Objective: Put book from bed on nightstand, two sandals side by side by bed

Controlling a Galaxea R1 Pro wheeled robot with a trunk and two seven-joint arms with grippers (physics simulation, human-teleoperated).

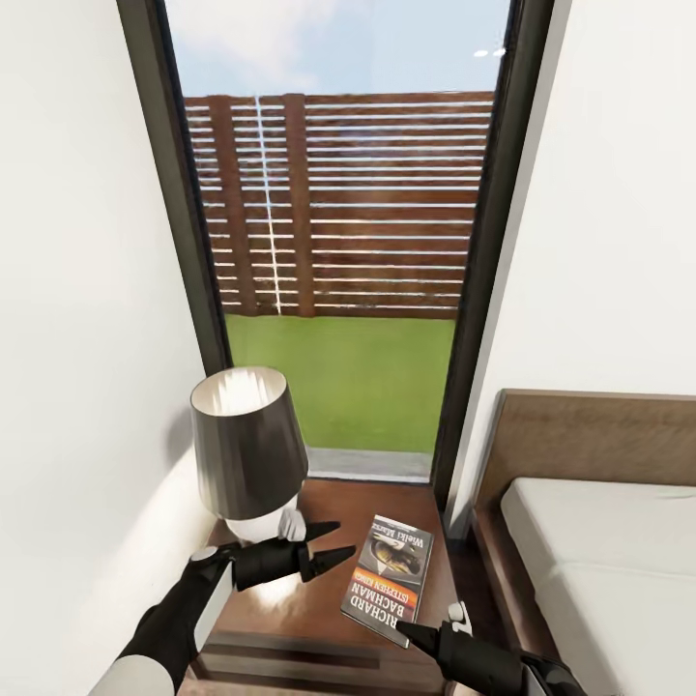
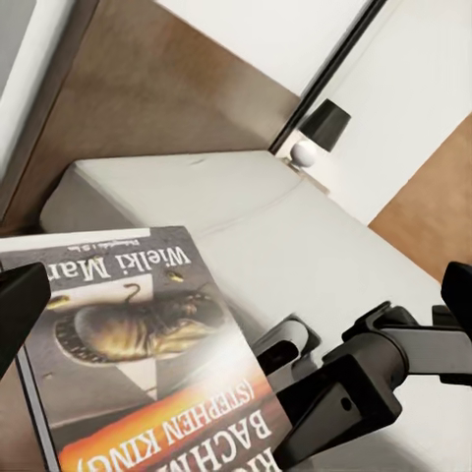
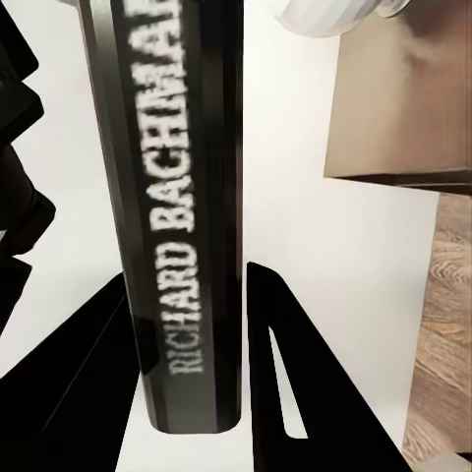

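One book (image 1: pixel 389 578) above nightstand (image 1: pixel 290 604), right claw (image 1: pixel 414 633) gripping it

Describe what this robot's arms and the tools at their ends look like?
Both arms are matte black with white shell sections. The left tool has a rounded black wrist body and two slim, pointed black fingers. The right tool looks alike, with a small white piece at its wrist. No cables or markings are visible.

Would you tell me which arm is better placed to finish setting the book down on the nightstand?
The right. Its gripper is already at the book, fingers either side of the spine in the right wrist view, above the nightstand. The left gripper hangs open by the lamp, holding nothing.
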